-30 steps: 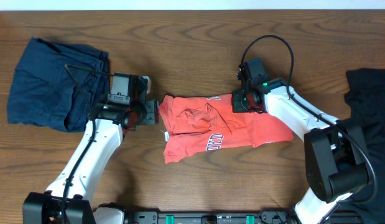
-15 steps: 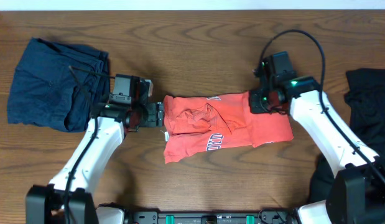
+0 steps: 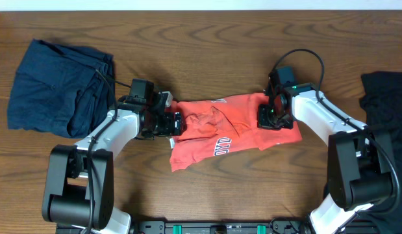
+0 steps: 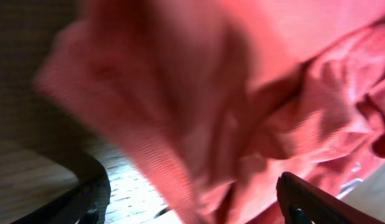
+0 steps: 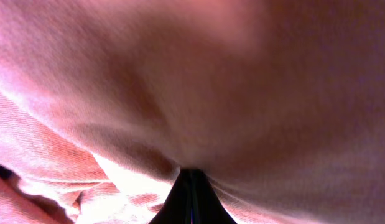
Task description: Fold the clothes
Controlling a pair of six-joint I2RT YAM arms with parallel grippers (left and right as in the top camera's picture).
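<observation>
The coral-red T-shirt [image 3: 226, 133] lies crumpled in the middle of the table, with white lettering on its lower fold. My left gripper [image 3: 175, 123] is at its left edge, open. In the left wrist view, red cloth [image 4: 198, 93] bunches between its two dark fingers [image 4: 307, 200], and the gripper [image 4: 192, 211] holds nothing. My right gripper [image 3: 267, 119] rests on the shirt's right part. In the right wrist view it [image 5: 192, 177] is shut, and the coral cloth [image 5: 198, 81] creases out from its tips.
A navy garment [image 3: 58, 88] lies heaped at the far left, close behind my left arm. A black garment [image 3: 386, 107] lies at the right edge. The wooden table [image 3: 201, 45] shows bare wood behind the shirt.
My left gripper opened wider and pushed right onto the shirt's left edge. My right gripper swung right, then came down onto the shirt's right part; the cloth there has shifted.
</observation>
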